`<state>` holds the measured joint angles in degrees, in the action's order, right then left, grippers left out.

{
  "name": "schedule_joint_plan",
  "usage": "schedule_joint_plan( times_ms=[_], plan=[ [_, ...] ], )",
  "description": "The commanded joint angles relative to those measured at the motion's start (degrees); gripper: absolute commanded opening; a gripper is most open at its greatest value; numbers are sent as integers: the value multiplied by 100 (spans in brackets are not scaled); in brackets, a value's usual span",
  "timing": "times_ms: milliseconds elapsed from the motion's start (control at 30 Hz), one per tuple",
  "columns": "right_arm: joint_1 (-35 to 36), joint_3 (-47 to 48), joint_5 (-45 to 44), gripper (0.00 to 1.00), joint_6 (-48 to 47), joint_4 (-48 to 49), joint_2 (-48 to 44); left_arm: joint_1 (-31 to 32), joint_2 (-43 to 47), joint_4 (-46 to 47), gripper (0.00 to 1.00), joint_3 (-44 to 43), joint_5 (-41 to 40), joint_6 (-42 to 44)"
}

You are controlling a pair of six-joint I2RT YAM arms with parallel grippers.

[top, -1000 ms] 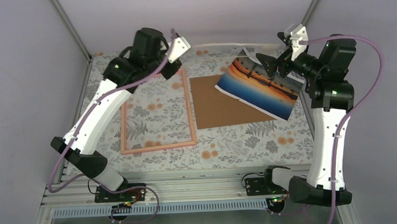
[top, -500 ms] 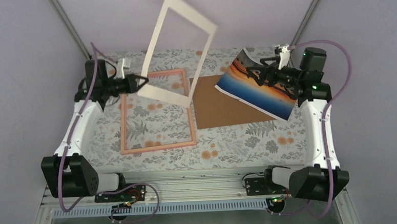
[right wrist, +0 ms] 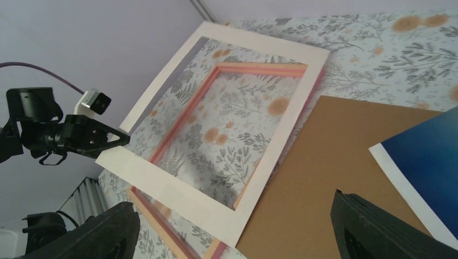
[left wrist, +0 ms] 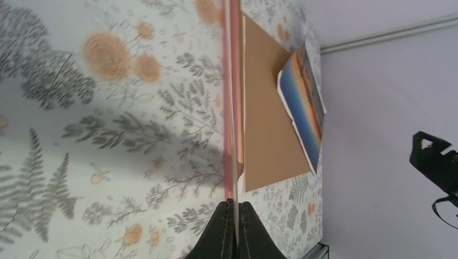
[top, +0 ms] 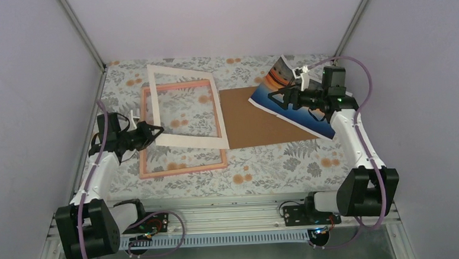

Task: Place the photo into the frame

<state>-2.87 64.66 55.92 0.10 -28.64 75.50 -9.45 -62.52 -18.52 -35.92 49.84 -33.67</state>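
The photo (top: 302, 104), an orange sunset over blue water, lies at the back right with its far corner curled up; it overlaps the brown backing board (top: 253, 121). The pink frame (top: 183, 167) lies flat left of the board. My left gripper (top: 151, 132) is shut on the near-left corner of the white mat border (top: 189, 140), which rests tilted over the frame. In the left wrist view the jaws (left wrist: 236, 209) pinch the mat edge-on. My right gripper (top: 274, 97) is open and empty above the photo's left end; its view shows the photo (right wrist: 429, 156) and mat (right wrist: 178, 189).
The floral cloth (top: 276, 162) covers the table. Grey walls and metal corner posts (top: 352, 22) close in the back and sides. An aluminium rail (top: 219, 210) runs along the near edge by the arm bases.
My left arm has brought the white mat down from high in the air onto the pink frame. My right arm has lowered and reached left over the photo.
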Motion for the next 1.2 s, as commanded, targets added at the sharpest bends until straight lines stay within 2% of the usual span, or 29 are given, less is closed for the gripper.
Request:
schedule_joint_plan(
  times_ms=[0, 133, 533, 700, 833, 933, 1167],
  plan=[
    [186, -151, 65, 88, 34, 386, 9, -56, 65, -927, 2, -16, -375, 221],
    [308, -307, 52, 87, 98, 553, 63, -57, -220, -1465, 2, -465, -712, 723],
    [548, -486, -10, 86, 226, 840, 196, -253, -640, -3117, 2, -1180, -1870, 1518],
    [609, -522, -66, 86, 231, 869, 210, -363, -640, -3188, 2, -1127, -2095, 1512],
    [638, -499, -77, 87, 264, 921, 280, -365, -699, -2987, 2, -961, -1766, 1440],
    [672, -507, -84, 87, 298, 966, 314, -201, -715, -2829, 2, -966, -1561, 1485],
    [714, -490, -93, 87, 291, 959, 324, 28, -750, -2801, 2, -1022, -1726, 1626]
  ],
)
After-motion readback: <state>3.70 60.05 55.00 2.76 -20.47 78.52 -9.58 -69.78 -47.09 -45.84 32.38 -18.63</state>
